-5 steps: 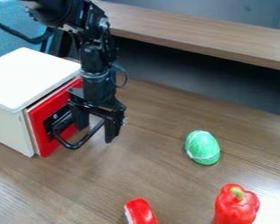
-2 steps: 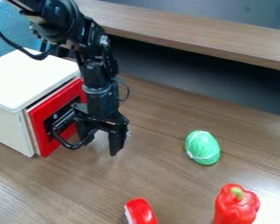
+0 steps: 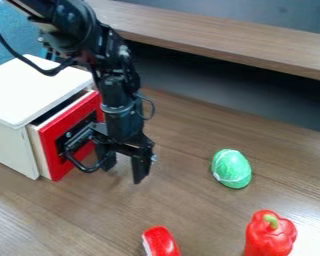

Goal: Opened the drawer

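Camera view, and from the left: the white cabinet (image 3: 36, 90) now shows a wider gap behind the red-fronted drawer (image 3: 50, 150), which has slid outward at its front! The black handle (image 3: 87, 169) has come along too, with the claw (image 3: 122, 175) right at it, fingers spread apart, one seemingly hooked inside the loop, nothing pinched. It's opening, but only partway; more pull looks needed.
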